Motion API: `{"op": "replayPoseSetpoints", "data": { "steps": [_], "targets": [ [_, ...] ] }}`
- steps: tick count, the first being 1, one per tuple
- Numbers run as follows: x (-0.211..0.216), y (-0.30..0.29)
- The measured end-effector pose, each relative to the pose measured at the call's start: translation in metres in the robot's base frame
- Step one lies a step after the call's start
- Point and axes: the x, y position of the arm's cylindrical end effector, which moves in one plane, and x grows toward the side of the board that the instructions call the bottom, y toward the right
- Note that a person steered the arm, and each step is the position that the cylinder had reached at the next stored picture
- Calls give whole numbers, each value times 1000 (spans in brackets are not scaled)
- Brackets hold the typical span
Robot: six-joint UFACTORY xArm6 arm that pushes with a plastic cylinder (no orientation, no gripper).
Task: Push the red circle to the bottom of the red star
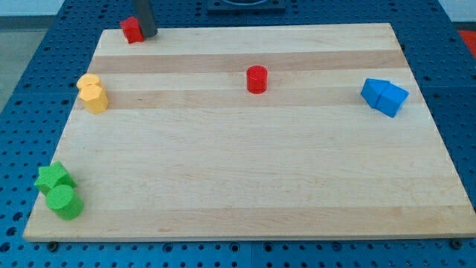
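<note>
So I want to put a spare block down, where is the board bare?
Bare: the whole middle and bottom, between the red circle, the blue blocks and the green pair. Crowded: the view's left edge, with the yellow blocks, and the top-left corner, where my tip touches the red star.

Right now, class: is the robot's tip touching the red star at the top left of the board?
Cannot tell. In the camera view my tip sits right against the red star on its right side, with no gap visible, but one angle cannot confirm contact.
</note>
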Motion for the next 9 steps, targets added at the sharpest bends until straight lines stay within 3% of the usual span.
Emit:
{"op": "replayPoseSetpoints", "data": {
  "steps": [2, 3, 5, 6, 8, 9],
  "targets": [
    [0, -34],
    [23, -5],
    [158, 32],
    [198, 104],
    [196, 206],
    [175, 244]
  ]
}}
